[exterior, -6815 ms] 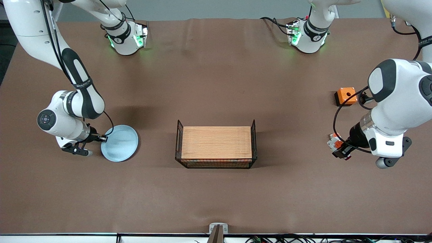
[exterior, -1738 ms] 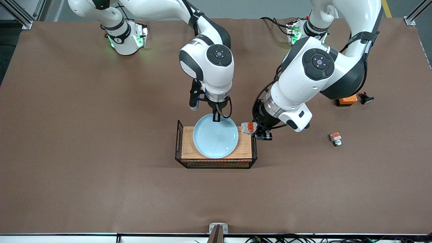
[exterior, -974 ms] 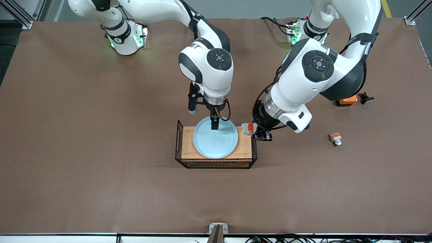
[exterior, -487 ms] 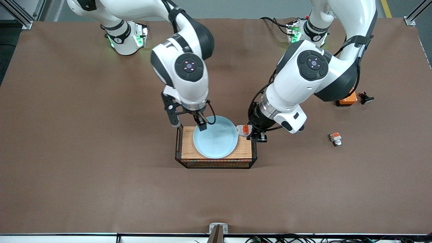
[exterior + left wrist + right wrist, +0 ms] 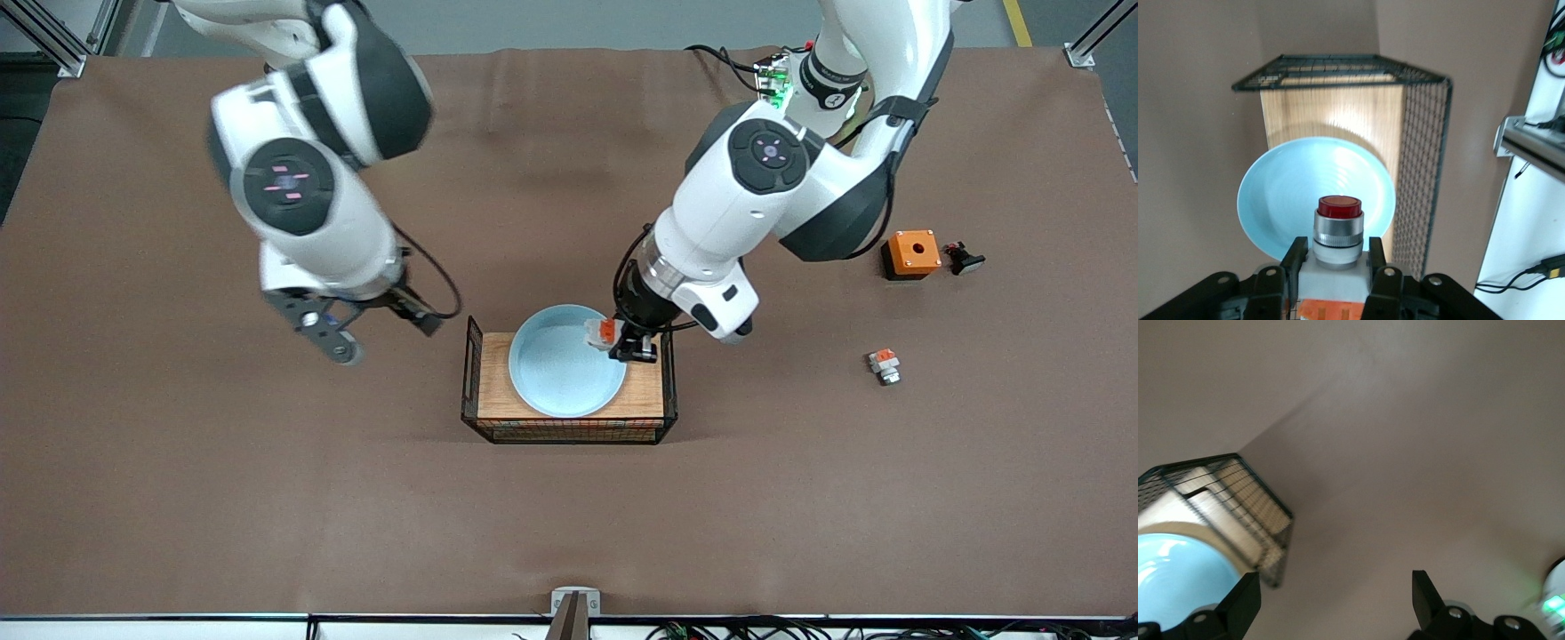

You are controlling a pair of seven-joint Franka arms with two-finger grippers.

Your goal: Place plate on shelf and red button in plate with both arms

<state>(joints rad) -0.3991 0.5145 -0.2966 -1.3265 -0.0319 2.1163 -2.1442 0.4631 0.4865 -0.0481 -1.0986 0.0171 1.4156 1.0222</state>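
The light blue plate (image 5: 560,369) (image 5: 1281,190) (image 5: 1165,580) lies flat on the wooden board inside the wire basket (image 5: 669,378). My left gripper (image 5: 624,343) (image 5: 1335,257) is shut on the red button (image 5: 605,332) (image 5: 1338,223), gripping its white body with the dark red cap pointing sideways. It holds the button just over the plate's rim, on the side toward the left arm's end. My right gripper (image 5: 380,327) (image 5: 1335,593) is open and holds nothing. It hangs over bare table beside the basket, toward the right arm's end.
An orange box with a round hole (image 5: 911,253) and a small black part (image 5: 963,259) lie toward the left arm's end of the table. A similar button part with a grey-white end (image 5: 884,365) lies nearer the front camera than the box. The basket (image 5: 1425,167) (image 5: 1251,500) has raised mesh end walls.
My right gripper has left the plate and swung away toward the right arm's end of the table. My left gripper has carried the red button from beside the basket to over the plate's rim.
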